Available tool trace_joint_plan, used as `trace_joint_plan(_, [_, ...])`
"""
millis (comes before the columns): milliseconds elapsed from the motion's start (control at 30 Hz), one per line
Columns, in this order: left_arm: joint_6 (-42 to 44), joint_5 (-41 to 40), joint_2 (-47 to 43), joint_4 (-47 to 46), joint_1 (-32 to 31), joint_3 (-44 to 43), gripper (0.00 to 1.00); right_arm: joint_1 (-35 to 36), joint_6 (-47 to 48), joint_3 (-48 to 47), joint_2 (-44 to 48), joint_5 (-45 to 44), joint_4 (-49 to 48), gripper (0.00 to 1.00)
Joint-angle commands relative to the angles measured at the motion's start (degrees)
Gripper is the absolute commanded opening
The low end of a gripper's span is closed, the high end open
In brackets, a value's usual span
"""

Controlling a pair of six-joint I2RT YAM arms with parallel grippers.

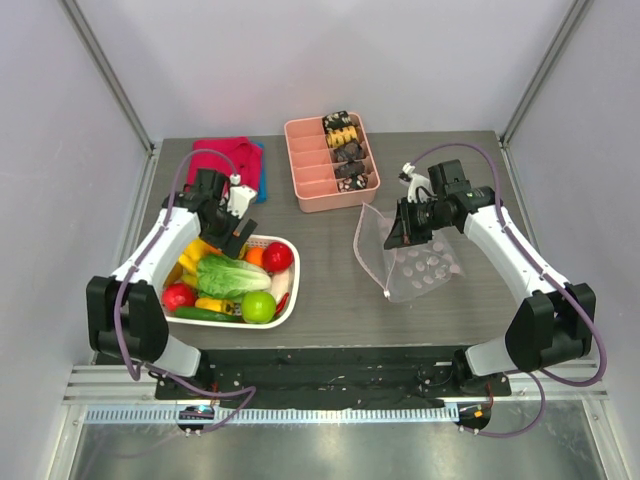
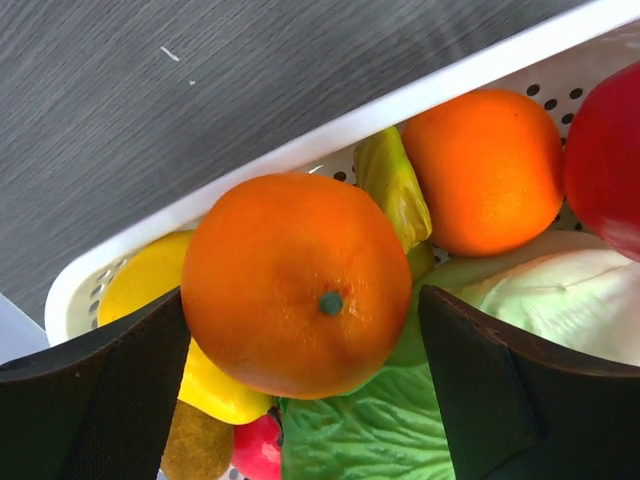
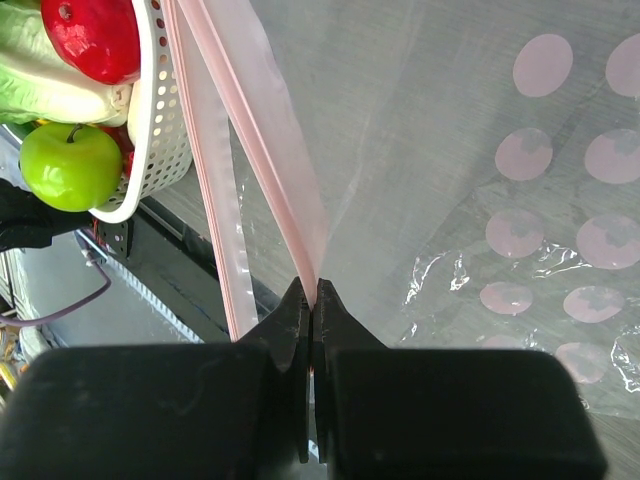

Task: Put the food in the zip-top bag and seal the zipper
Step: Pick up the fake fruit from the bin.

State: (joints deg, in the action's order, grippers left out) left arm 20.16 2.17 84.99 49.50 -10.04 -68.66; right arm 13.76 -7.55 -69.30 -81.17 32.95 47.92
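The left gripper (image 2: 302, 300) is closing around a smooth round orange (image 2: 295, 270) by the rim of the white perforated basket (image 2: 330, 135) of glossy food (image 1: 228, 275). The right gripper (image 3: 312, 300), pressed together, nips the pale-pink zipper (image 3: 275, 150) of the thin, crinkled, dotted bag (image 1: 425, 268) on the grey woodgrain table (image 1: 330, 290).

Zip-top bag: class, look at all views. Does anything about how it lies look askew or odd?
Yes. The bag is not flat: the right gripper, jaws shut, pinches its zipper and holds that edge up, while the dotted end drapes on the table. No tear or spill shows.
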Motion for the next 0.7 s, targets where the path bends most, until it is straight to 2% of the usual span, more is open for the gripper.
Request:
trace_joint_plan(0, [1.5,-0.5,1.3,-3.4,0.1,0.1,0.87,0.3,-0.1,-0.8,-0.2,0.8,-1.8,0.01])
trace_joint_plan(200, [1.0,2.0,0.9,-1.2,0.1,-2.5,0.66,0.3,1.7,-0.8,0.0,0.1,-0.6,0.01])
trace_joint_plan(333, [0.0,4.9,-0.8,1.8,-0.2,-5.3,0.42,0.2,2.4,-0.3,0.0,0.3,0.2,0.01])
trace_joint_plan(400, [-1.0,7.0,-1.8,3.3,-0.5,-7.2,0.35,0.3,2.4,-0.6,0.0,0.3,1.1,0.01])
trace_joint_plan(533, [-1.2,9.0,-3.1,4.9,-2.9,-10.1,0.33,0.0,2.4,0.7,-0.7,1.2,3.0,0.01])
trace_joint_plan(667, [-1.8,12.3,-2.5,8.8,-4.0,-17.2,0.31,-0.5,3.1,2.9,-2.2,1.9,3.5,0.01])
